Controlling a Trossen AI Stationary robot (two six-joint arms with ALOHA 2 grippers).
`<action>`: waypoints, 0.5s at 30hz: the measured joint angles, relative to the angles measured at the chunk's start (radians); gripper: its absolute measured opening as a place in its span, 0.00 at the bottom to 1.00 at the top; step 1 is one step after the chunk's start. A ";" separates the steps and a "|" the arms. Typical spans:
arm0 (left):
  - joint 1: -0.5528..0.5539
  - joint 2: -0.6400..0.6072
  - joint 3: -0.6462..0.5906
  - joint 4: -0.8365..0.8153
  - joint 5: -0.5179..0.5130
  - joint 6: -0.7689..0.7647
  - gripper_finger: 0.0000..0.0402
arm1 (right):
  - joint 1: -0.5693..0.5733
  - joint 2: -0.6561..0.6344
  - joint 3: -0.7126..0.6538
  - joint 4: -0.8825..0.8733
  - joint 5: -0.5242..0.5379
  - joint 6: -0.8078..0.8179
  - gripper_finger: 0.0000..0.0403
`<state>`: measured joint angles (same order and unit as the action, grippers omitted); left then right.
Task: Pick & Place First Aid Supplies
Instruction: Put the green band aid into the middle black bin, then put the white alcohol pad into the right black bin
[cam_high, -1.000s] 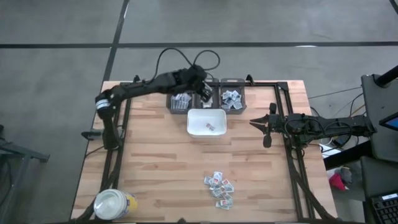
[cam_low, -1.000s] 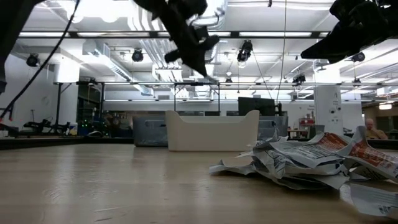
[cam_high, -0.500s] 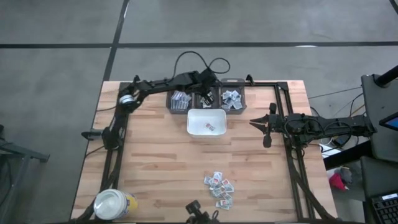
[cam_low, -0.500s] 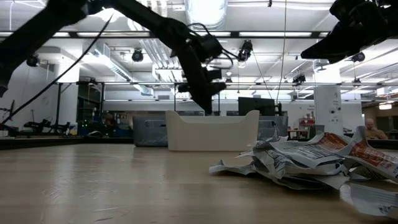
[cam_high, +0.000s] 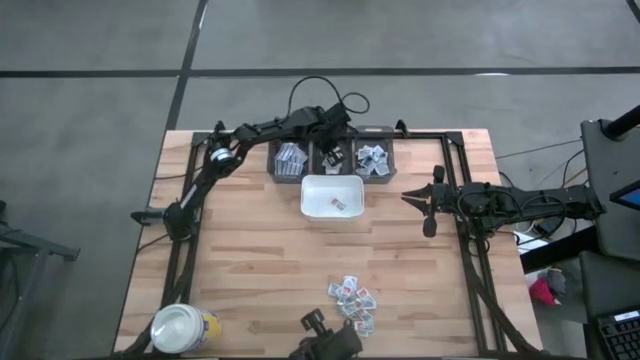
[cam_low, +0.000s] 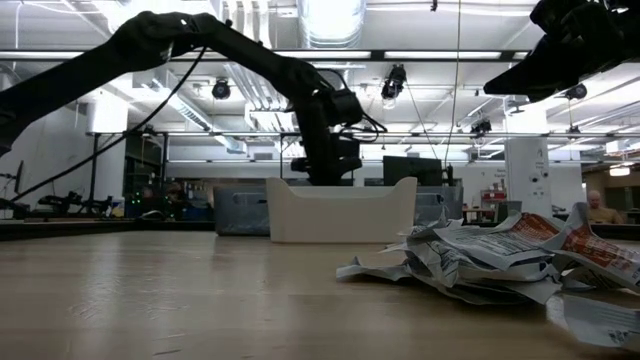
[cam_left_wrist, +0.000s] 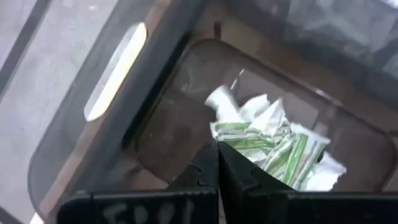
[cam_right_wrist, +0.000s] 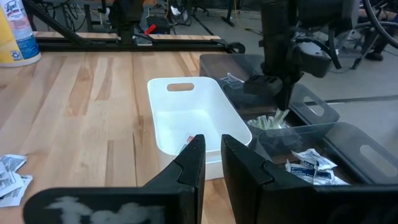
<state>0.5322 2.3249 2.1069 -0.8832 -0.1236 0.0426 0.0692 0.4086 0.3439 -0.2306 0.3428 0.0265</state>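
Note:
My left gripper (cam_high: 331, 153) (cam_left_wrist: 217, 146) is shut and points steeply down into the middle one of three dark bins (cam_left_wrist: 155, 81) at the table's far edge. Its tips are at a heap of green-striped packets (cam_left_wrist: 267, 146) (cam_right_wrist: 266, 122). The bins on either side hold white packets (cam_high: 290, 160) (cam_high: 373, 157). A white tray (cam_high: 305, 195) in front of the bins holds one packet (cam_high: 338, 205). A loose pile of packets (cam_high: 352, 303) (cam_low: 490, 255) lies near the front edge. My right gripper (cam_high: 405, 197) (cam_right_wrist: 211, 144) waits at the right, narrowly open and holding nothing. My left gripper has its shut tips at the edge of the green-striped heap (cam_left_wrist: 233, 140), coming from above. I cannot tell whether they touch the heap or hold a packet.
A yellow jar with a white lid (cam_high: 180, 328) stands at the near left corner. Black frame rails (cam_high: 455, 200) run along the table's sides. A dark object (cam_high: 325, 345) shows at the front edge. Bare wood lies between the tray and the pile.
My left gripper has come down over the far bins, shifted slightly toward the right, and tipped more steeply down, ending low in the middle bin behind the tray. Its arm has stretched out along the far edge. My right arm has kept still.

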 joint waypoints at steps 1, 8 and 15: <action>0.001 0.000 -0.001 -0.006 0.000 0.000 0.00 | 0.000 0.000 0.000 0.000 0.000 0.000 0.13; 0.001 -0.002 -0.002 -0.003 0.000 0.009 0.13 | 0.000 0.000 0.000 0.000 0.000 0.000 0.13; 0.001 -0.011 0.014 -0.048 0.000 0.003 0.35 | 0.000 0.000 0.000 0.000 0.000 0.000 0.13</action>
<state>0.5335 2.3136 2.1212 -0.9309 -0.1234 0.0460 0.0689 0.4084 0.3439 -0.2306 0.3428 0.0261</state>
